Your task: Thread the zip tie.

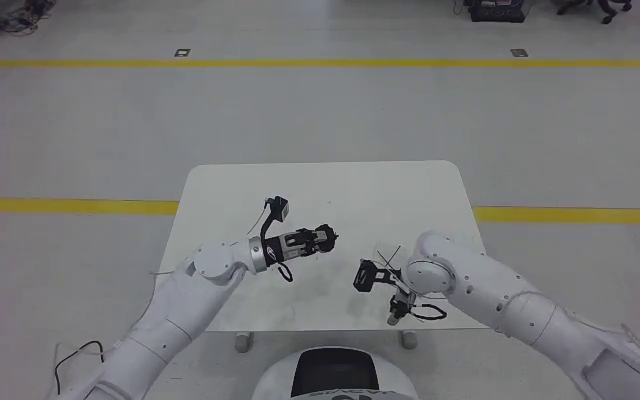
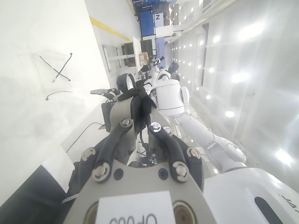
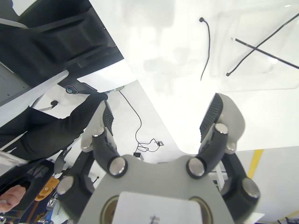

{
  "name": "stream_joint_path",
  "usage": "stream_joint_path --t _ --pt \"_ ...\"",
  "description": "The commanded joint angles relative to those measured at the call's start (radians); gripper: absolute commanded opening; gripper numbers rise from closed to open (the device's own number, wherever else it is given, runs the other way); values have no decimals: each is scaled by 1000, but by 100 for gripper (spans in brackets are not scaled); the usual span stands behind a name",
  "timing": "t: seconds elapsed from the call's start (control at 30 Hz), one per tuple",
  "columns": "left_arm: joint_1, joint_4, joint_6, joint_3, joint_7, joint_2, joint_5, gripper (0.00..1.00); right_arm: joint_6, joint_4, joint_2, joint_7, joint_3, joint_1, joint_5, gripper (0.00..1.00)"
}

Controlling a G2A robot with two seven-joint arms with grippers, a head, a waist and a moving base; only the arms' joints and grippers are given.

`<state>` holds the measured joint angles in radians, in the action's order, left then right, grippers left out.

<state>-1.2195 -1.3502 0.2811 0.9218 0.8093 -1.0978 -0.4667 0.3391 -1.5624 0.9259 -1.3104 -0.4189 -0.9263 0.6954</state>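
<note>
A two-armed robot works at a white, round-cornered worktop [image 1: 300, 190]. The right pincer [image 3: 158, 115] hangs over the worktop's near edge, its ribbed jaws spread wide with nothing between them. The left pincer [image 2: 140, 99] is poised above the middle of the worktop with its fingers pressed together. Whether anything is nipped at their tips cannot be told.

A thin, curved black plastic zip tie [image 3: 207, 47] lies loose and flat on the bare worktop, ahead of the right pincer. Just beside it sits a shallow clear plastic tray [image 3: 257, 85] holding two crossed black ties [image 2: 58, 71].

No tie looks to have been lifted yet, so the task seems to be at its opening step — the pickup. The next move probably calls for lowering the open right pincer onto the loose zip tie and closing right at the surface, since the strap lies flat and offers little to pinch. After that, the left pincer would have to open and take the head end, so the pointed tail can be fed through its small slot.

The tray's rim stands close to the loose zip tie and could foul a wide-open jaw. The crossed ties overlap — lifting one would likely drag the other. A black cable [image 3: 137, 122] trails on the floor beyond the worktop's edge, out of the way.
</note>
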Motion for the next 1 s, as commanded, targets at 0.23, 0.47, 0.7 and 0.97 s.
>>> stream_joint_path --t 0.23,0.47,0.7,0.97 --pt "0 0 0 0 0 0 0 0 1 51 15 96 65 25 21 100" --pt "0 0 0 0 0 0 0 0 1 119 38 153 168 89 -20 100" --pt "0 0 0 0 0 0 0 0 1 172 63 208 249 137 -34 100" --pt "0 0 0 0 0 0 0 0 1 231 98 231 249 133 5 60"
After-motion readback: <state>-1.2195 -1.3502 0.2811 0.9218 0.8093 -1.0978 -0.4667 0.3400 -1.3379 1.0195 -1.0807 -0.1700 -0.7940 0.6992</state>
